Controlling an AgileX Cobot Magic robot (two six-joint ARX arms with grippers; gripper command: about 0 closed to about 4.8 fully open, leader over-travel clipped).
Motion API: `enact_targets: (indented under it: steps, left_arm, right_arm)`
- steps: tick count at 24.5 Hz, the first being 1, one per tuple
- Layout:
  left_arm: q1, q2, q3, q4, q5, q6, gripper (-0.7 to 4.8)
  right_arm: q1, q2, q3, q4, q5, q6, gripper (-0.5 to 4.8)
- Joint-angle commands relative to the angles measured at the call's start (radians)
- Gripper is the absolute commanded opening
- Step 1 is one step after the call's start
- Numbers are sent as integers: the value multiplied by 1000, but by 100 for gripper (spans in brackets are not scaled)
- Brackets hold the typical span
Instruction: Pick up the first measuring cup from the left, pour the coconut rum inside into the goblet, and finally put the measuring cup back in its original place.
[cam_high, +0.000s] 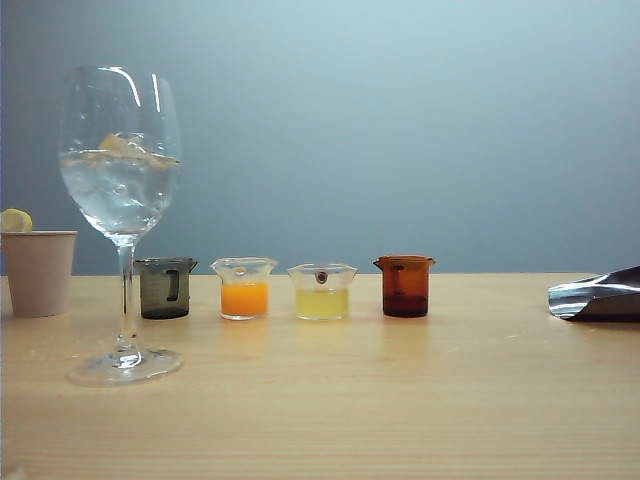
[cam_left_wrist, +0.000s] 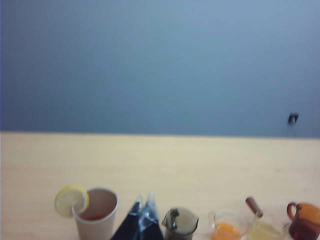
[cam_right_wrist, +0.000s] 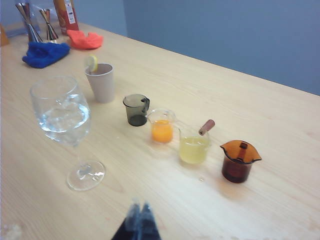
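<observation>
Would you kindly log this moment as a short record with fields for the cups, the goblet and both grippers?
grey cup: first from left in the row, upright on the table, holds a little liquid
other cups: orange cup, yellow cup, amber cup, in a row
goblet: upright, in front of the grey cup, holds clear liquid and ice
paper cup: far left, lemon slice on the rim
left gripper: shut, empty, high above the table, away from the grey cup
right gripper: shut, empty, clear of the cups
</observation>
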Motion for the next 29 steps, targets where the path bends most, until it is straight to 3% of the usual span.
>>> enact_targets:
  steps: [1, 5, 12, 17, 29]
  left_arm:
    - [2, -52, -69, 21, -5, -5, -6]
    - [2, -76, -161, 31, -21, -51, -6]
    - [0, -76, -390, 246, -66, -53, -6]
    - [0, -76, -524, 378, -87, -53, -6]
    - [0, -76, -576, 308, -57, -93, -5]
  right_arm:
    - [0, -31, -95, 89, -50, 7, -6]
    - [0, -90, -240, 216, -54, 7, -6]
    - [0, -323, -468, 224, -47, 17, -6]
    - [1, -435, -567, 222, -12, 119, -6]
    - [5, -434, -581, 160, -14, 119, 11]
